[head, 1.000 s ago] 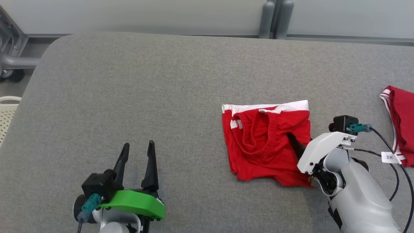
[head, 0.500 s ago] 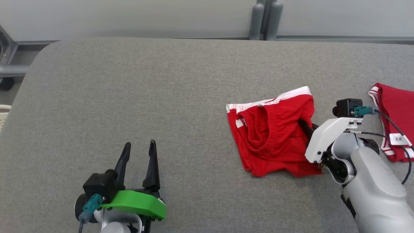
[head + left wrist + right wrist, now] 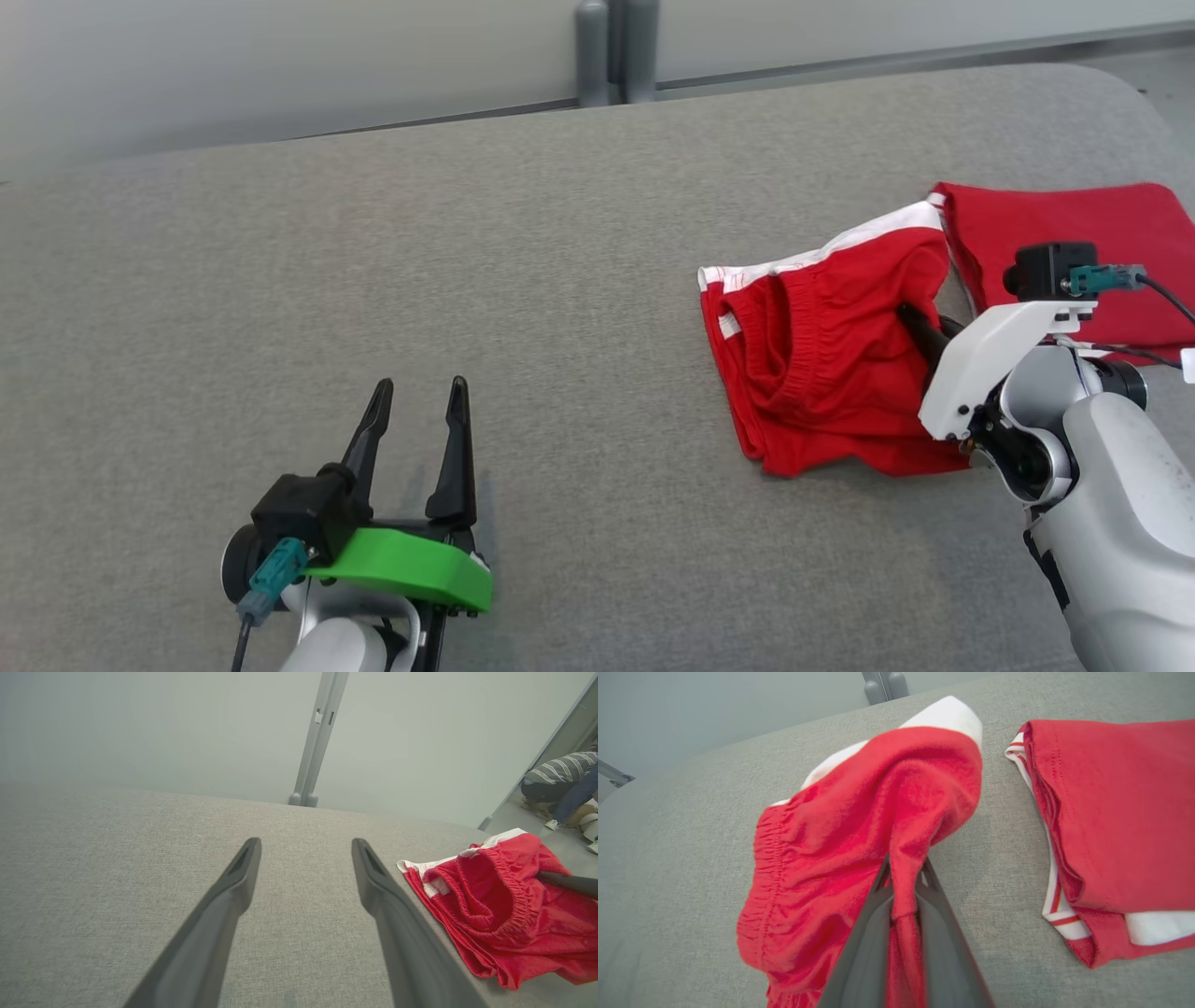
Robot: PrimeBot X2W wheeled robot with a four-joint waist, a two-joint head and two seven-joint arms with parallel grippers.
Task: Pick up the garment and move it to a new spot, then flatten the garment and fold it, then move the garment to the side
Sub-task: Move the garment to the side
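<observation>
The left gripper is hanging low over the grey table at the lower left of the head view, its two dark fingers spread wide and holding nothing, well apart from the cloth. Behind the table's far edge, a grey post is standing against the pale wall. Right of centre, the red shorts are lying bunched on the table, their elastic waistband gaping toward the left and a white band running along the far edge. The right gripper is reaching in from the lower right and pinching a raised fold at the shorts' right side; in the right wrist view its fingers are clamping tight on that ridge of red cloth, with the fabric pulled up between them. Just beside the shorts, farther right, a second garment, red with white trim, is lying flat, a narrow strip of table showing between the two. At the far right of the left wrist view, a person in stripes is crouching on the floor.
</observation>
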